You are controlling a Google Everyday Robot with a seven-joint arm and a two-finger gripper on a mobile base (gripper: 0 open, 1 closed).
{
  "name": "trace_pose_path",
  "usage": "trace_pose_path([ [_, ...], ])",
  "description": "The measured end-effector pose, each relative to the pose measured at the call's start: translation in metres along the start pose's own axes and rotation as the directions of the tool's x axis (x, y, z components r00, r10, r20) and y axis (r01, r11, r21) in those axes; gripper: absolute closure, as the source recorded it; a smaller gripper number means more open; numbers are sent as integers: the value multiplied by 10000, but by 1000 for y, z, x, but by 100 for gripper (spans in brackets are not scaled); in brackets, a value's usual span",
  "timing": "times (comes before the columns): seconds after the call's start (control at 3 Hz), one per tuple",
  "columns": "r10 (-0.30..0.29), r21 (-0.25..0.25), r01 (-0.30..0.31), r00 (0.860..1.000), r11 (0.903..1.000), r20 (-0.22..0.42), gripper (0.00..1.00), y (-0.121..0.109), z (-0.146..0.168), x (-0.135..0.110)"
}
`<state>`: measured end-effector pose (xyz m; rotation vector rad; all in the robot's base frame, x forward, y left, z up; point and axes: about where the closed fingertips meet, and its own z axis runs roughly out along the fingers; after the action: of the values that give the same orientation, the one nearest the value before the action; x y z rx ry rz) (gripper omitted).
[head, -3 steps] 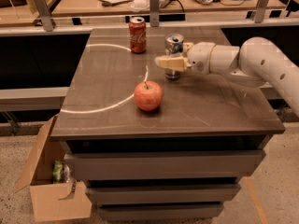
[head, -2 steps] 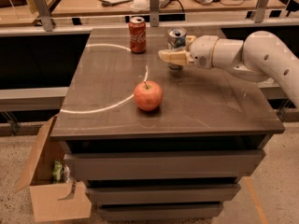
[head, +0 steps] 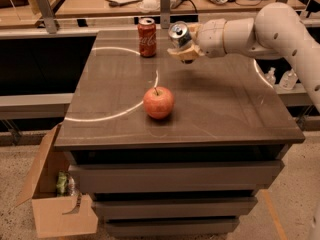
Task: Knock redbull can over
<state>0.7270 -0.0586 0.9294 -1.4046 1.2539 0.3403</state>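
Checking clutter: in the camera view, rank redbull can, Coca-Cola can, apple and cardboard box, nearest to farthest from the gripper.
The gripper is over the back of the table.
1. redbull can, held in it.
2. Coca-Cola can, back edge.
3. apple, table middle.
4. cardboard box, on the floor.

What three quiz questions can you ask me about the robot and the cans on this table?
1. True or false: the redbull can stands straight up.
2. Which thing is nearest the front edge of the table? A) the apple B) the red Coca-Cola can C) the redbull can
3. Fill in: the claw is near the ___ of the table, holding the redbull can.

Key: 1 false, it is tilted. 2 A. 3 back.
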Motion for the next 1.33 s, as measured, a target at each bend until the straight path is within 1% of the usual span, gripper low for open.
trace_pose_path([
  [0.33,-1170,-716,1151,9929,9908,-225,100,3,5,1],
  [0.67,-1813,-1119,1768,9829,9779,-311,100,4,7,2],
  [1.0,-1937,-1202,1886,9806,9747,-315,100,4,8,2],
  [1.33,-3088,-1695,2954,9494,9402,-581,100,10,17,2],
])
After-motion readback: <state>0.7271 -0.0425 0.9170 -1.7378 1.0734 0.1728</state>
